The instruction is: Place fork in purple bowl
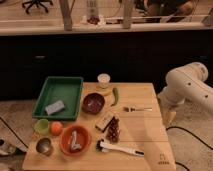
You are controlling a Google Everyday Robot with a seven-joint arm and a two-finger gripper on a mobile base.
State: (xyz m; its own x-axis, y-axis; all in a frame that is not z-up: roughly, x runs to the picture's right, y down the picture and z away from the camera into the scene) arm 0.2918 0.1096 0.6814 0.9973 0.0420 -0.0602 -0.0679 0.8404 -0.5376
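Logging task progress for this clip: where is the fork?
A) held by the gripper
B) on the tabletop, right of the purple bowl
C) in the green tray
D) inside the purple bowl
B: the fork lies flat on the wooden table, right of the purple bowl, and the gripper hangs beside the table's right edge, apart from the fork.
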